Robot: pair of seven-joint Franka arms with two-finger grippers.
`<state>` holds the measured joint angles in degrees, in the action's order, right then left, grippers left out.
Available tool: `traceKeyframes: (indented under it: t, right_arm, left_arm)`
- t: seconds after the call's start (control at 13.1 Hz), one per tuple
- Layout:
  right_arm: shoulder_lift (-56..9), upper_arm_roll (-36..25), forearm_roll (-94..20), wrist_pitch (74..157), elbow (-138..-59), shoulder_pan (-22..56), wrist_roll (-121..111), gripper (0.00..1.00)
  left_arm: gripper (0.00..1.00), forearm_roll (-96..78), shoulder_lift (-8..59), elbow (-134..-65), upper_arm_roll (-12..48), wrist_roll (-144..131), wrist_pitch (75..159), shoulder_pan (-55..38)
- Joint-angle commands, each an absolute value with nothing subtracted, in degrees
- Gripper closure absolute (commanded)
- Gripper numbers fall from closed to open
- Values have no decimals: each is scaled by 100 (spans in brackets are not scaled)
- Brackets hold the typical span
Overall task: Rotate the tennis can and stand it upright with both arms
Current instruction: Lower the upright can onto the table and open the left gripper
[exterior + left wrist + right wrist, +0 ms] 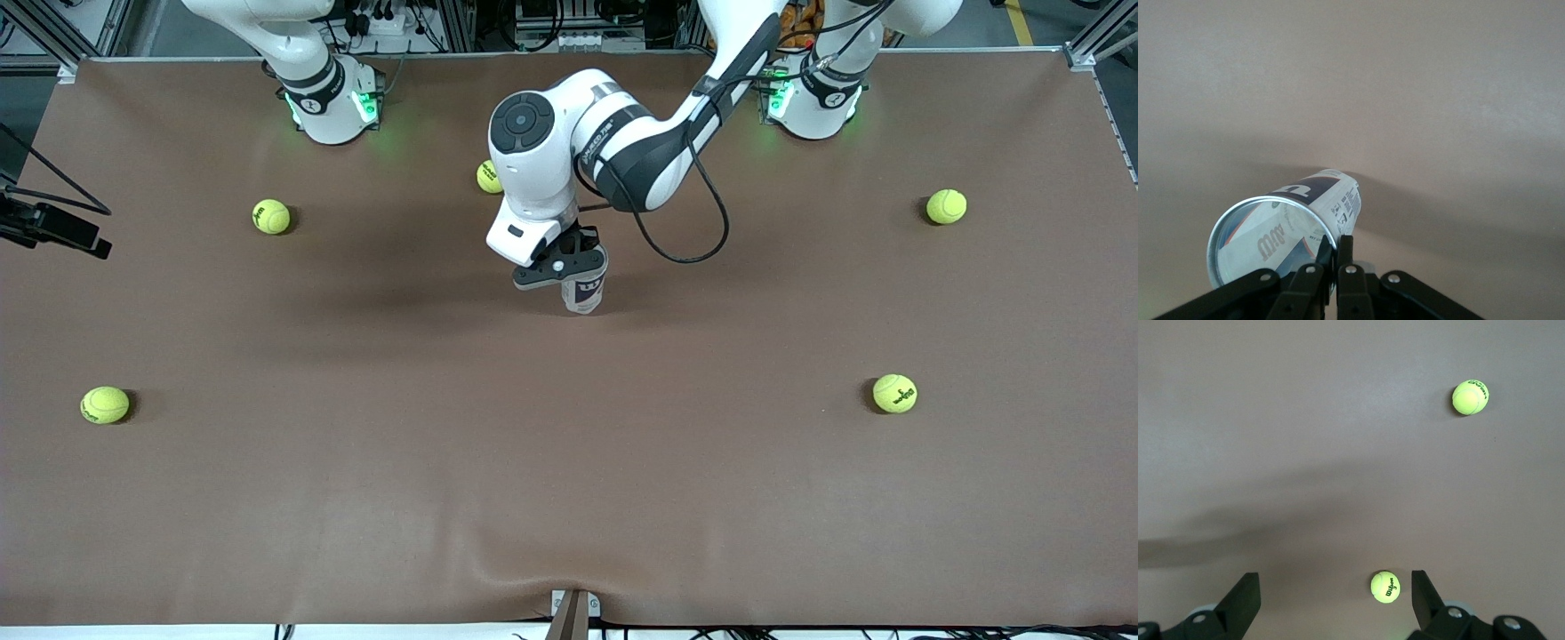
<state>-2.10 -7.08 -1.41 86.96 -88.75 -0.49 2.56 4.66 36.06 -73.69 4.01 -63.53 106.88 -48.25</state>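
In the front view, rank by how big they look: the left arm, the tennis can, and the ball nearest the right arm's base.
1. left arm
2. tennis can, partly hidden by the left gripper
3. ball, slightly smaller than the can's visible part

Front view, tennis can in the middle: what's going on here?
The left gripper is shut on the rim of the tennis can, which stands about upright mid-table with its open end up. The right gripper is open and holds nothing; that arm waits high above the table. Five tennis balls lie scattered around the brown table.
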Motion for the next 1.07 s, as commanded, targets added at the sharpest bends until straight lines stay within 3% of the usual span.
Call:
traceKeyframes:
  t: [0.0, 0.15, 0.53, 0.61, 0.76, 0.91, 0.99]
  right_arm:
    - [-255, -633, -264, 8648, -8693, -202, 193, 0]
    - [-255, -642, -255, 8640, -8666, -237, 185, 0]
    - [-255, -642, -264, 8640, -8666, -272, 167, 0]
    - [-255, -642, -272, 8640, -8666, -272, 167, 0]
    - [-264, -642, -281, 8631, -8666, -272, 167, 0]
    - [-255, -642, -281, 8631, -8666, -272, 167, 0]
    - [-264, -642, -281, 8631, -8666, -272, 167, 0]
  left_arm:
    - [97, 606, 3630, -7321, 334, -6486, 10740, -4904]
    - [87, 606, 3656, -7321, 334, -6478, 10740, -4904]
    - [81, 606, 3674, -7321, 334, -6451, 10775, -4904]
    - [74, 606, 3648, -7321, 334, -6451, 10784, -4896]
    - [30, 606, 3578, -7304, 334, -6469, 10784, -4896]
    - [6, 598, 3490, -7304, 334, -6477, 10775, -4887]
    - [1, 598, 3411, -7304, 343, -6478, 10767, -4878]
